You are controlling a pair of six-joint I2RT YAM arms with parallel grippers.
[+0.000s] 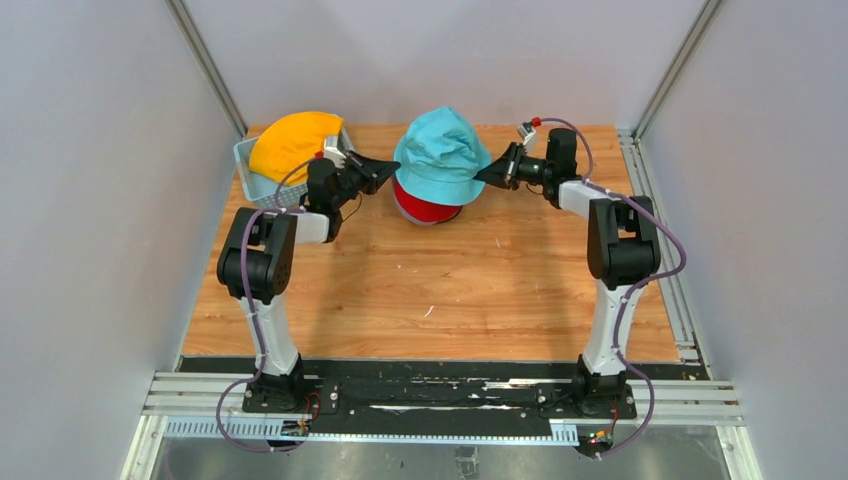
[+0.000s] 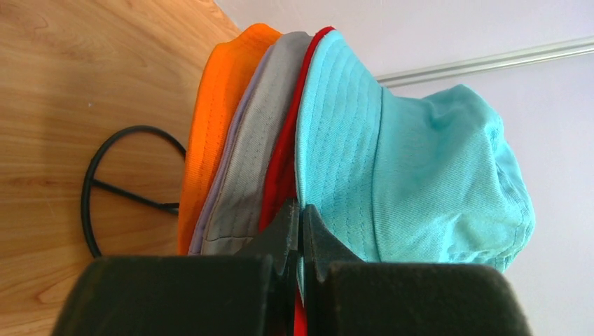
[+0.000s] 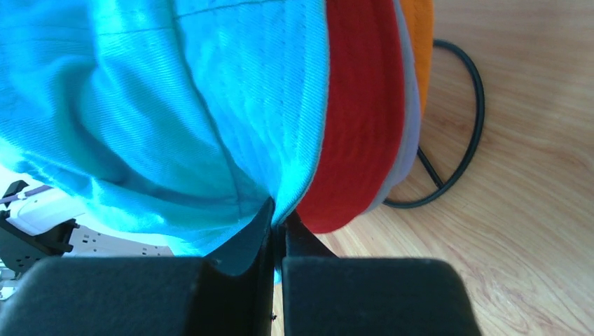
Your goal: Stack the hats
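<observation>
A teal hat sits on top of a stack at the back middle of the table, over a red hat. In the left wrist view the stack shows teal, red, grey and orange hats on a black wire stand. My left gripper is shut on the teal hat's left brim. My right gripper is shut on its right brim. A yellow hat lies in the basket.
A light blue perforated basket stands at the back left, behind my left arm. Grey walls close the table on three sides. The stand's wire ring rests on the wooden table.
</observation>
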